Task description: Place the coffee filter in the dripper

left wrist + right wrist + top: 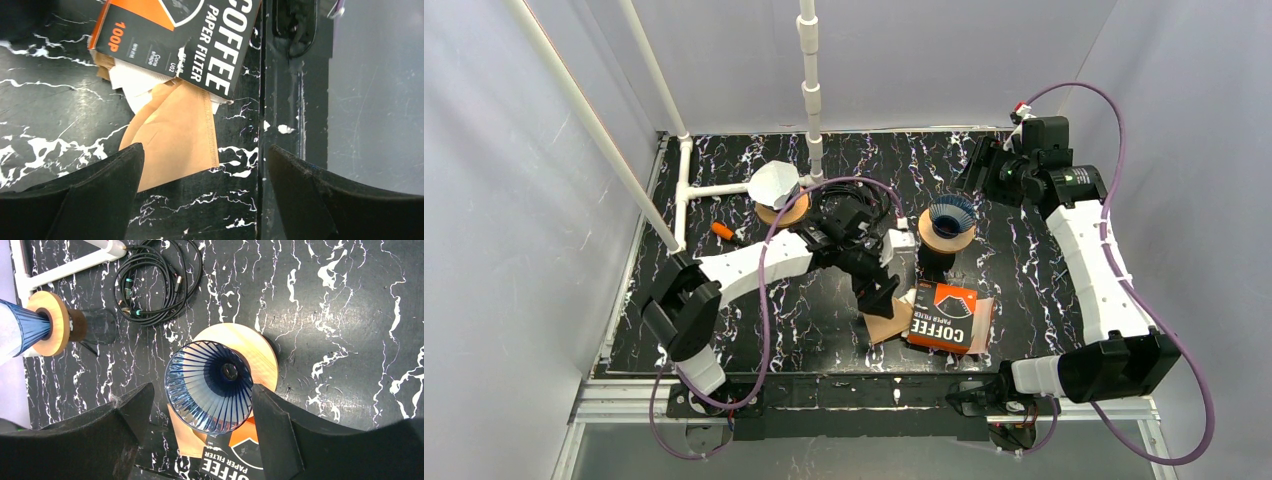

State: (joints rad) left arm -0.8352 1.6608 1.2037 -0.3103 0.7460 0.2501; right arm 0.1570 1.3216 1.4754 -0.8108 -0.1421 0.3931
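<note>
A brown paper coffee filter (175, 135) lies flat on the black marble table, half pulled out from under the orange-and-black filter pack (190, 35); it also shows in the top view (887, 325). My left gripper (202, 165) is open and hovers well above the filter's loose end, its left finger (100, 190) over the filter's edge. The empty blue glass dripper (951, 215) stands on a wooden ring stand behind the pack; it also shows in the right wrist view (212, 385). My right gripper (200, 405) is open and empty, high at the back right, looking down at the dripper.
A second dripper (776, 187) with a white filter in it stands at the back left. A coil of black cables (155, 282) lies between the two drippers. A small orange item (722, 230) lies by the white pipe frame (714, 188). The table's near edge (280, 100) runs right of the filter.
</note>
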